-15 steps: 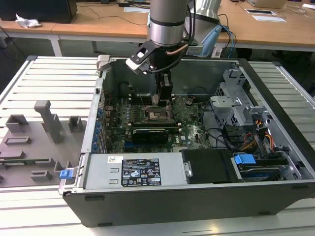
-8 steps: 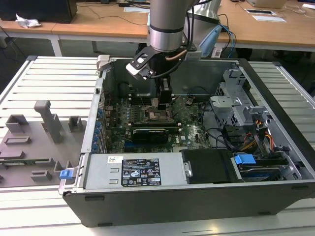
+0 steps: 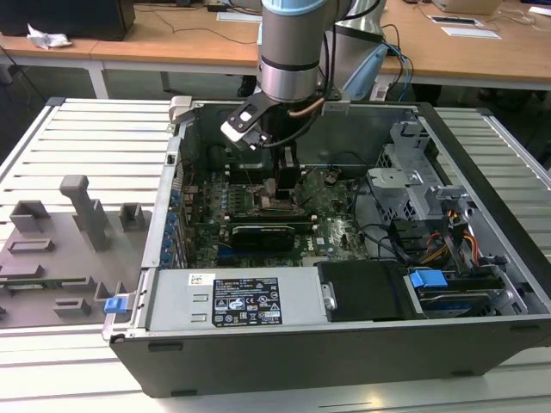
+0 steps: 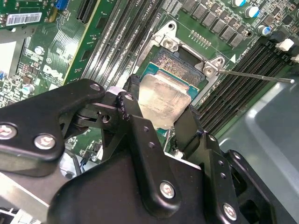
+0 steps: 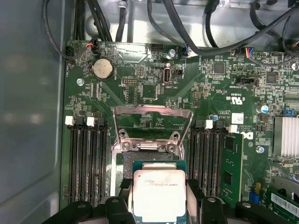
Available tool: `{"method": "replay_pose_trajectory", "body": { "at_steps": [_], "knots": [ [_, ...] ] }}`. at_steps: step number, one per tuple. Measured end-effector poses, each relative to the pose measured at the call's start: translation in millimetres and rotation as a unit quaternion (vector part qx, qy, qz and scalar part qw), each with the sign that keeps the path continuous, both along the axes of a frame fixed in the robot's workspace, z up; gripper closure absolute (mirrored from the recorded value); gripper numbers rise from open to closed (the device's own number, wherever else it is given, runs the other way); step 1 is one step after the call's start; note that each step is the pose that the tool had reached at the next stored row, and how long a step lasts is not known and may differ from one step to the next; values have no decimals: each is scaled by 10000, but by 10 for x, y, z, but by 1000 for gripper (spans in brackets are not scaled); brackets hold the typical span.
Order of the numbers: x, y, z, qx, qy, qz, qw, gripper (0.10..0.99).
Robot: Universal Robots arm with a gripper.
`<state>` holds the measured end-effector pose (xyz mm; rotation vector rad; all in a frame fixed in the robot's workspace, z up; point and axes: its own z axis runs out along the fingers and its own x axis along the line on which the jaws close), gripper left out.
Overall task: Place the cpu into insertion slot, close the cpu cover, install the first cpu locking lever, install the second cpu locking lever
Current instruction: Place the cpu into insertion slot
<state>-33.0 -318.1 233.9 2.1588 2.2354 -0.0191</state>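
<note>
Inside the case [image 3: 284, 357], at twelve o'clock from the power supply [image 3: 172, 297] in the exterior view, the jaws are pinching the cpu [image 5: 160, 193] over the insertion slot [image 4: 175, 63], the cpu cover [image 5: 152, 110] standing open, nothing yet seated.

A grey robot arm [image 3: 291, 60] is reaching straight down into an open computer case [image 3: 344, 361], which is lying on its side on a pale slatted table [image 3: 95, 138]. The arm's dark gripper [image 3: 287, 196] is hanging low over the middle of the green circuit board [image 3: 340, 219] on the case floor. Along the case's near wall, a silver metal box [image 3: 232, 297] with a black and white label is sitting. Toward the exterior view's right, coloured cables [image 3: 452, 241] are running past a blue clip [image 3: 428, 279]. On the table at the exterior view's left, a grey plate [image 3: 60, 249] of upright holders is resting. Wooden desks [image 3: 155, 43] are standing behind.
</note>
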Motion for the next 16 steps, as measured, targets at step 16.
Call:
{"method": "replay_pose_trajectory", "body": {
  "at_steps": [16],
  "knots": [
    [-15,46,-175,-5,-1,-37,10000,545]
  ]
}}
